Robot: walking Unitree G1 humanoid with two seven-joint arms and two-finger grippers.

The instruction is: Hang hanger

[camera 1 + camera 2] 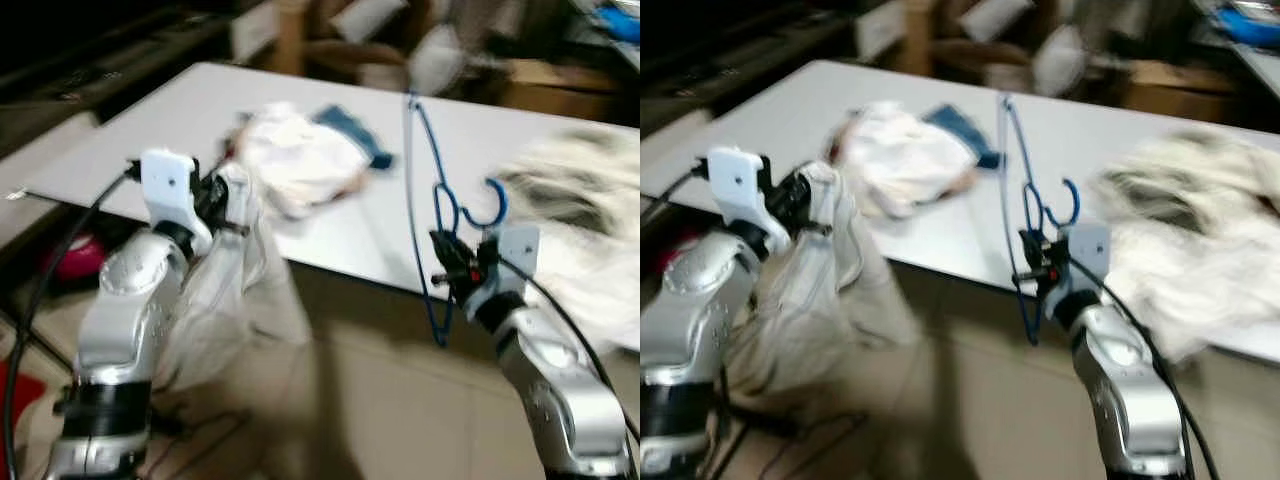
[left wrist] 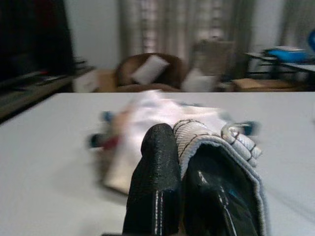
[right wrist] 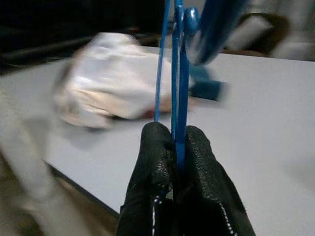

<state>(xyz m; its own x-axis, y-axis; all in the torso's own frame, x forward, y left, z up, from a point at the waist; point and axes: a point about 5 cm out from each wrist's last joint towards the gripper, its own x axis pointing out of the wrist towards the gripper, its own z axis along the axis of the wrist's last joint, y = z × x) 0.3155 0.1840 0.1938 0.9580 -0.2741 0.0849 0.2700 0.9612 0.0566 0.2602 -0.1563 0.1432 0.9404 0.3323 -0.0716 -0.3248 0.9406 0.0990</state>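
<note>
A thin blue wire hanger stands upright at the near edge of the white table, its hook curling to the right. My right gripper is shut on the hanger's wires just below the hook; in the right wrist view the black fingers pinch the blue wire. My left gripper is shut on a pale garment that hangs down from it over the table's near edge. In the left wrist view the cloth is pressed between the fingers.
A crumpled white garment with a blue piece lies mid-table. A fluffy white and grey heap covers the table's right side. Chairs and boxes stand behind. Tan floor lies below the table edge. A pink object sits low at left.
</note>
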